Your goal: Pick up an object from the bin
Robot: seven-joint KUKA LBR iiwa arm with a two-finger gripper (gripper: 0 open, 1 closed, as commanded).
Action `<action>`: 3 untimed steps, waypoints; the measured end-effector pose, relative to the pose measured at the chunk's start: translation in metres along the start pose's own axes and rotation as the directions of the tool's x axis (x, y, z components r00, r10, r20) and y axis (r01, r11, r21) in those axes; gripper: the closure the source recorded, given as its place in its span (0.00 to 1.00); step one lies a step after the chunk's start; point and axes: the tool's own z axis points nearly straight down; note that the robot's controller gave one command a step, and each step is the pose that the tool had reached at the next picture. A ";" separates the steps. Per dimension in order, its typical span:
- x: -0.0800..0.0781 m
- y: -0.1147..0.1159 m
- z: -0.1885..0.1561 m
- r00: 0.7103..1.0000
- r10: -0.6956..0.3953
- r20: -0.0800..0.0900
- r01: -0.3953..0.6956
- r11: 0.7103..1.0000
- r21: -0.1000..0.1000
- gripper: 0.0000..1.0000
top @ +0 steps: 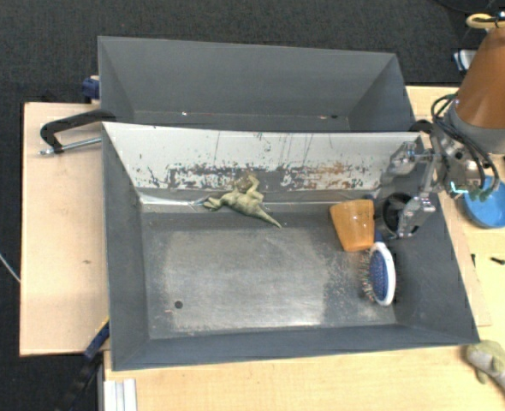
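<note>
Scratches mark the grey metal bin [235, 291]: one olive toy dinosaur [242, 200] at its back wall, one orange translucent cup [353, 224] and one blue-white oval brush [381, 277] near its right wall. The claw [403, 216] hangs beside the cup; whether clenched, I cannot tell.

Orange translucent plastic cup [353, 224], right end of the bin [235, 285] floor, near back wall

Tool [406, 215] just beside orange cup [353, 225] (at its right); brush [381, 276] near, toy dinosaur [242, 200] well apart.

grey bin [235, 289], tan dinosaur [242, 199], orange cup [353, 224], perhaps a brush [380, 276]
</note>
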 end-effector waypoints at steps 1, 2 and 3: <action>0.031 0.004 0.085 0.983 -0.180 0.023 0.180 0.984 0.007 0.00; 0.034 0.005 0.090 0.983 -0.181 0.009 0.181 0.984 0.001 1.00; 0.033 0.013 -0.044 0.930 -0.368 0.019 0.368 0.930 0.011 1.00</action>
